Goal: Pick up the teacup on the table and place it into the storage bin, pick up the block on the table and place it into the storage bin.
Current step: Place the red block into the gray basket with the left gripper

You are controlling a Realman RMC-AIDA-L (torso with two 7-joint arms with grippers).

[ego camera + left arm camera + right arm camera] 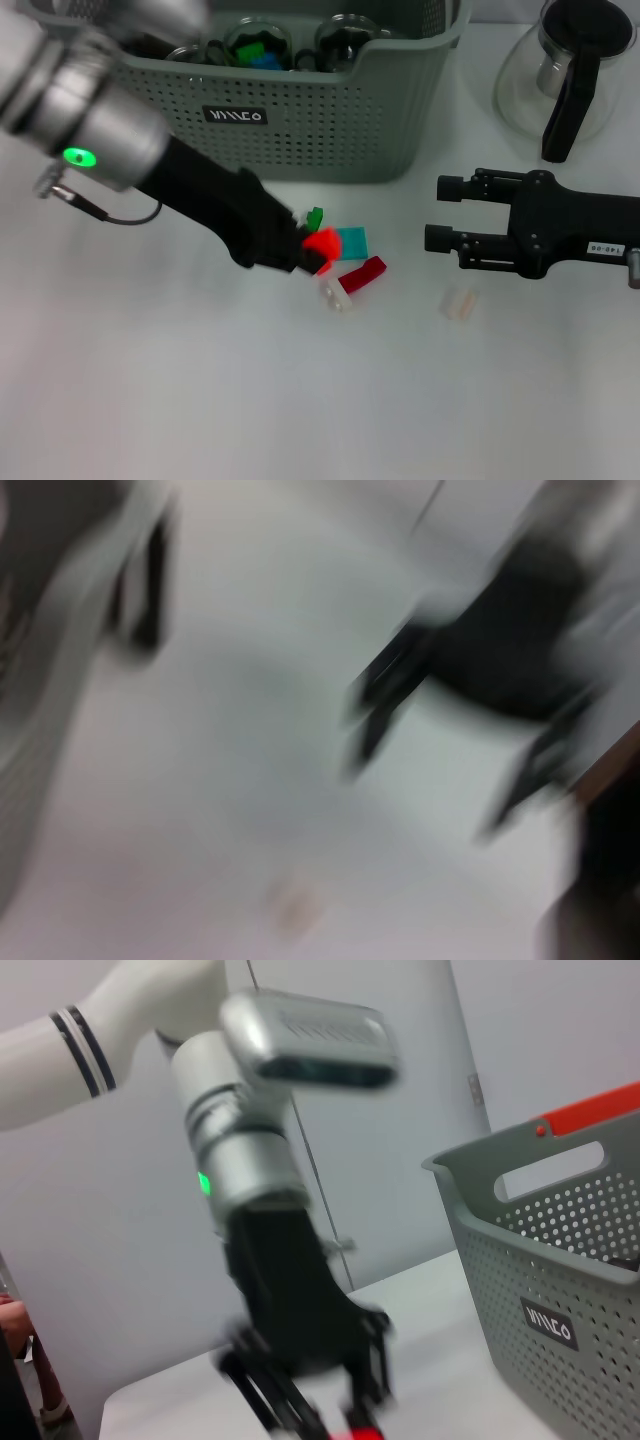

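White bench point(150, 380). Storage bin point(330, 120) at the far edge, centre-left: grey-green, perforated walls, cut-out handle, small black label point(236, 115) with white lettering on the near wall. Inside it, glass cups point(258, 42) holding green and blue pieces.

Glass carafe point(575, 75) with black handle stands to the right of the bin, apart from it.

Loose pieces cluster on the bench just in front of the bin: a teal block point(351, 241), a dark red block point(362, 275), a small green block point(314, 217), a clear piece point(333, 295) beside the dark red one. A pale translucent piece point(460, 303) lies alone farther right.

Left gripper point(312, 250) reaches in from the left, raised well above the cluster, jaws clamped on a bright red block point(321, 243). The teal block sits on the bench below that grip.

Right gripper point(447, 212) lies level over the bench at the right, pointing toward the cluster, jaws apart, holding nothing; the pale piece lies just nearer than it.

Left wrist view too smeared to read.
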